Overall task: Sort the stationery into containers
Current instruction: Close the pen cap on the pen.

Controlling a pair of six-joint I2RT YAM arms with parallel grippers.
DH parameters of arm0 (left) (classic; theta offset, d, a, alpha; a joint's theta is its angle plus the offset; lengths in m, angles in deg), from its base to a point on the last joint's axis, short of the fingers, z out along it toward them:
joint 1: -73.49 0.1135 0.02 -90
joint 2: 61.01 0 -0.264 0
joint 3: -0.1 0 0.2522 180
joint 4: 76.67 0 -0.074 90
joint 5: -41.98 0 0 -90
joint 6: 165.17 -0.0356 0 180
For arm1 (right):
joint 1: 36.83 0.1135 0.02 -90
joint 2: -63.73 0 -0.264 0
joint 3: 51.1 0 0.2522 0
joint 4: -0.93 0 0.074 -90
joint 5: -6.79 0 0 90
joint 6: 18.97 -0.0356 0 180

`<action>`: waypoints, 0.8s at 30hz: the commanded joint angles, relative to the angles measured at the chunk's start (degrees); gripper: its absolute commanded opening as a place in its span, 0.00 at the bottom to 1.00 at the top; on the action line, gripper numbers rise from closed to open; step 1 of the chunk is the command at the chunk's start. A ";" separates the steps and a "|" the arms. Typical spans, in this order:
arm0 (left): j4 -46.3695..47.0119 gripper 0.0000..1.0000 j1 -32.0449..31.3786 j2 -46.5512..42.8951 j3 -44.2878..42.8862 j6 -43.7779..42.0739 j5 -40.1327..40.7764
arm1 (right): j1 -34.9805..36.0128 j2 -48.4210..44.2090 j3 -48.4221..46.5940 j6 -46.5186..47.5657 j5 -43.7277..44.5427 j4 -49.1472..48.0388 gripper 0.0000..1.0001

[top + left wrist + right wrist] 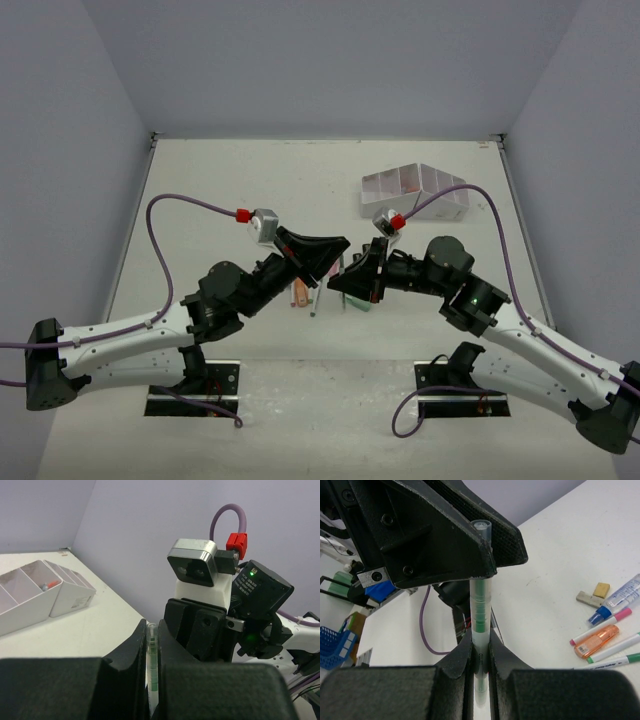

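Right gripper (480,641) is closed down to the width of a thin green pen (480,605). Its two fingers clamp the lower barrel, so the pen stands up out of the narrow gap. Higher on the same pen, the left gripper (152,630) is closed on it too. In the left wrist view the clear end of the barrel pokes up between that gripper's two black fingers, which sit tight against it on both sides. The pen is thus held off the table (230,180) by both grippers at once, meeting tip to tip over its near middle.

Beyond them, at the right of the right wrist view, loose stationery lies close together on the table. An orange highlighter (596,641) lies just beside a pink-capped pen (600,629). A green-tipped pen (615,648) and a green-capped pen (631,657) lie on the highlighter's near side. A little farther off is a blue-capped marker (616,599) with a clear barrel. Next to it a tan block (601,589) sits just beside a grey block (587,599).

Farthest away, the white organizer (415,190) stands toward the far right of the table, well apart from both grippers, its slanted compartments joined side by side. In the left wrist view a small red-tipped item (46,586) lies in one compartment. What else the compartments hold cannot be made out.
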 commanded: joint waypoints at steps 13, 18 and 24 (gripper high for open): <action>5.35 0.00 -3.24 8.08 8.87 11.92 -9.26 | -12.18 14.19 -36.06 7.44 3.03 11.56 0.00; 6.72 0.00 -3.93 9.23 9.35 12.03 -9.65 | -13.62 19.72 -41.85 8.40 1.99 13.91 0.00; -3.42 0.00 -3.93 5.97 -0.49 1.31 -6.30 | -12.28 21.03 -31.19 9.00 -3.46 9.67 0.00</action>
